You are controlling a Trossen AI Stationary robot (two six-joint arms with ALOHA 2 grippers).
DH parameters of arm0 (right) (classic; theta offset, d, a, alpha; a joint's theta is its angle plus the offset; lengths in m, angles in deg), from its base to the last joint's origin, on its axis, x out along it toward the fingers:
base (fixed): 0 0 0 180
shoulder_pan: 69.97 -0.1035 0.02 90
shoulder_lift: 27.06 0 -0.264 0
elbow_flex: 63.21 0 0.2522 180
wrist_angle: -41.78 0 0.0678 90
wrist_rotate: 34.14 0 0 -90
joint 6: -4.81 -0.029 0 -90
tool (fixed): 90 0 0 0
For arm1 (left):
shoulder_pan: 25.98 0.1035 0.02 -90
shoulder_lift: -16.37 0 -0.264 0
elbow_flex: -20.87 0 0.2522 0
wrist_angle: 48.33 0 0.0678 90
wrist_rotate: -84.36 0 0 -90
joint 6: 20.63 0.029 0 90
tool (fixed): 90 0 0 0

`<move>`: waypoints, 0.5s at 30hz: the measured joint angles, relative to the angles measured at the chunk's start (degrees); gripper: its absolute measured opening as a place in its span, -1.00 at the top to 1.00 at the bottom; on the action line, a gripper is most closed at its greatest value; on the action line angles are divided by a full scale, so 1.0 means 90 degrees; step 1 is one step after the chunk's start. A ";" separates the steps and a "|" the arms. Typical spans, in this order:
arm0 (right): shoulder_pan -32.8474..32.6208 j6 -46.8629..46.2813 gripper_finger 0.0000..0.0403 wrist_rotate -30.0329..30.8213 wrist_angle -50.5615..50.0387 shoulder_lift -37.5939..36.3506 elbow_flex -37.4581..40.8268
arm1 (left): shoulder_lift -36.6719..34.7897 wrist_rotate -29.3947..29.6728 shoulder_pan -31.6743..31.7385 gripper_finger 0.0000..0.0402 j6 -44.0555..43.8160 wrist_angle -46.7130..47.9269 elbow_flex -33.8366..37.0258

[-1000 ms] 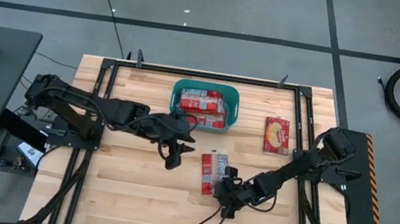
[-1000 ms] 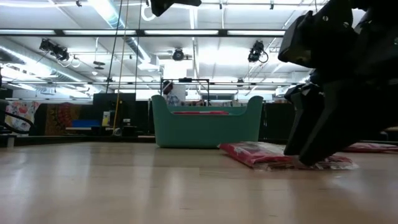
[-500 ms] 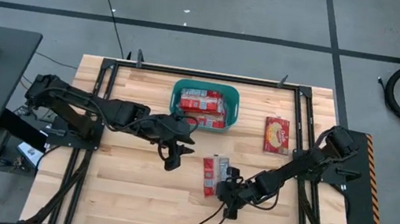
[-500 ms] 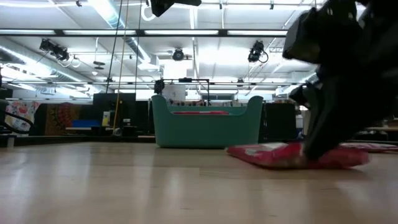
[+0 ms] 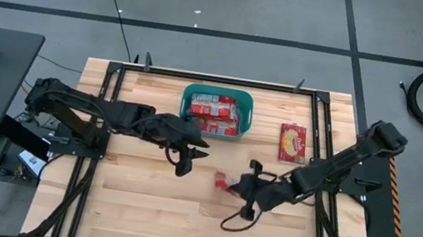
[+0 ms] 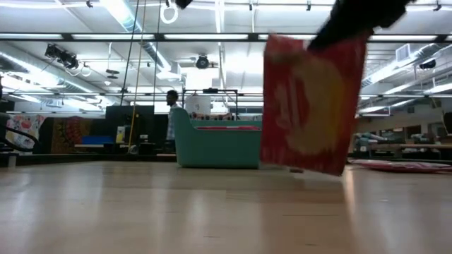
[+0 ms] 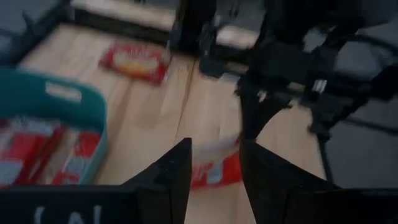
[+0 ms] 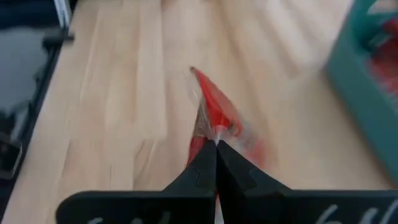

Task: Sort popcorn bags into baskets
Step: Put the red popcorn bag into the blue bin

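A red popcorn bag [image 6: 311, 106] with a yellowish round design hangs from my right gripper [image 5: 242, 186], which is shut on it above the table's middle. The bag also shows in the right wrist view [image 8: 214, 106] and the left wrist view [image 7: 211, 169]. The teal tub [image 5: 216, 111] stands at the far middle, on its base, with several red packets lying in it. Another red packet [image 5: 293, 142] lies flat to the tub's right. My left gripper [image 5: 189, 159] is open and empty, left of the held bag, near the tub's front. My right gripper pinches the bag's upper edge [image 8: 215, 138] between its two shut fingers. The fingers come slanting down from the table's right side. The bag hangs upright below the fingers, slightly tilted, clear of the table [image 6: 212, 212].
The tub [image 6: 233, 144] stands behind the hanging bag in the low view. A dark cable [image 5: 234, 219] loops from my right gripper. Bare wood lies along the near edge and the left half. A person [image 6: 171, 116] stands in the room beyond.
My right gripper has risen from the table with the bag. The bag, which lay flat, now hangs upright, lifted clear.
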 joint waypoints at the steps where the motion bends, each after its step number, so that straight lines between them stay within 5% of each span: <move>1: 0.0023 0.0092 0.98 0.0130 0.0010 -0.0161 0.0000 | 0.0000 0.0000 0.0021 0.31 0.0046 -0.0097 -0.0068; 15: 0.1134 0.1500 0.98 0.0936 0.0856 -0.1718 -0.0012 | -0.0034 0.0019 0.0523 0.31 0.0762 -0.0497 -0.1405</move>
